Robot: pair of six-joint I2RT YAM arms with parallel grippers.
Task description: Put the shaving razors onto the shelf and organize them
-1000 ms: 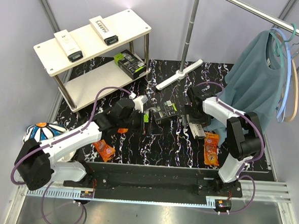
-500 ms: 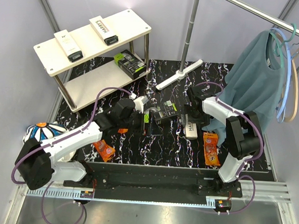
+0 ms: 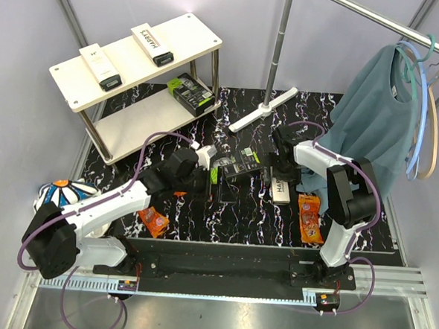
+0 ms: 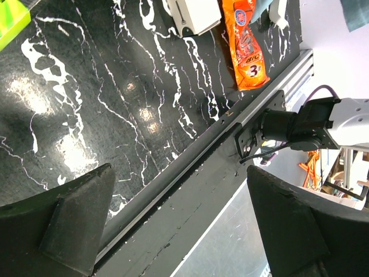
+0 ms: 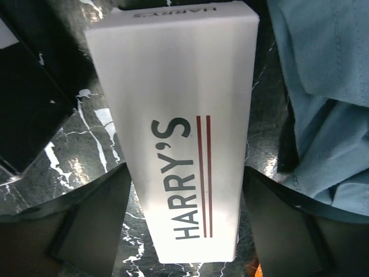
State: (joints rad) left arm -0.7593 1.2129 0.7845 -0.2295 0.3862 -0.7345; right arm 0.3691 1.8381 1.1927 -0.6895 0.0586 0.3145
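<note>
Straddling HARRY'S box point(image 5: 184, 144), right fingers point(image 5: 86, 225) grip unclear; left fingers point(image 4: 69, 225) wide, empty; orange packet point(image 4: 247, 46) reads "BIC 3"

On the shelf point(image 3: 190, 32) we find two HARRY'S boxes point(image 3: 100, 65) point(image 3: 152, 43) on top and one pack point(image 3: 190, 91) on the lower board. On the table point(image 3: 239, 210) in front, a second pack point(image 3: 238, 164) lies left of a third box point(image 3: 280, 189). Nearer us lie a left packet point(image 3: 154, 220) and a right packet point(image 3: 310, 218).

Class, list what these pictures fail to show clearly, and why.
Right wrist: whether the right gripper presses the HARRY'S box or just flanks it; edges merge.
Left wrist: orange packet, upper end cut by frame edge.
Top view: green-black pack, print too small.
</note>
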